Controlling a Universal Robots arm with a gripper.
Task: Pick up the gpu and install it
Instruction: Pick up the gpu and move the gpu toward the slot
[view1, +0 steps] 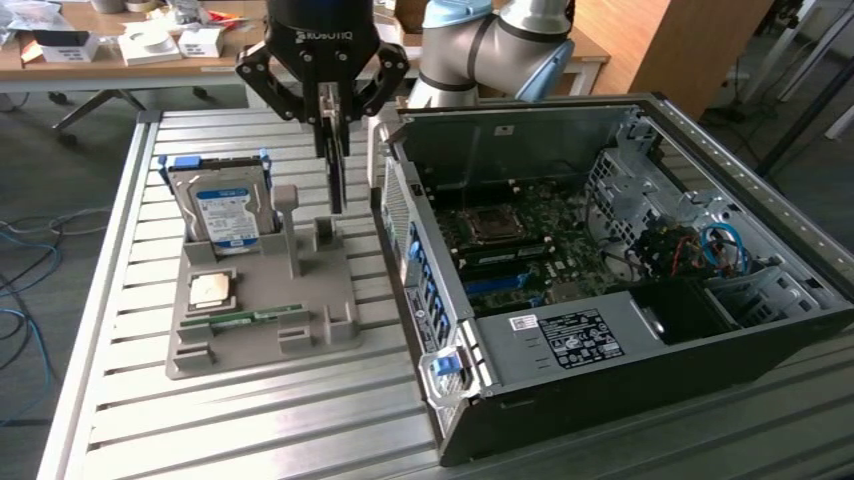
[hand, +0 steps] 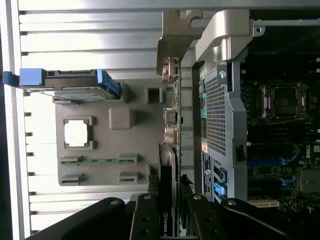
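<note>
My gripper (view1: 332, 128) is shut on the gpu (view1: 335, 180), a thin dark card that hangs edge-down between the fingers. It is over the back right part of the grey parts tray (view1: 334, 335), just to the exterior view's left of the open computer case (view1: 441, 250). In the wrist view the gpu (hand: 169, 125) runs edge-on from my gripper (hand: 170, 202) to its pale metal bracket (hand: 175, 35), alongside the case's perforated rear panel (hand: 217, 115). Whether the card's lower edge touches the tray's posts cannot be told.
On the tray stand a hard drive with a blue-white label (view1: 224, 210), a square processor (view1: 214, 290) and a green memory stick (view1: 247, 318). The case lies open with its motherboard (view1: 534, 250) facing up. Behind is a cluttered wooden table (view1: 134, 45).
</note>
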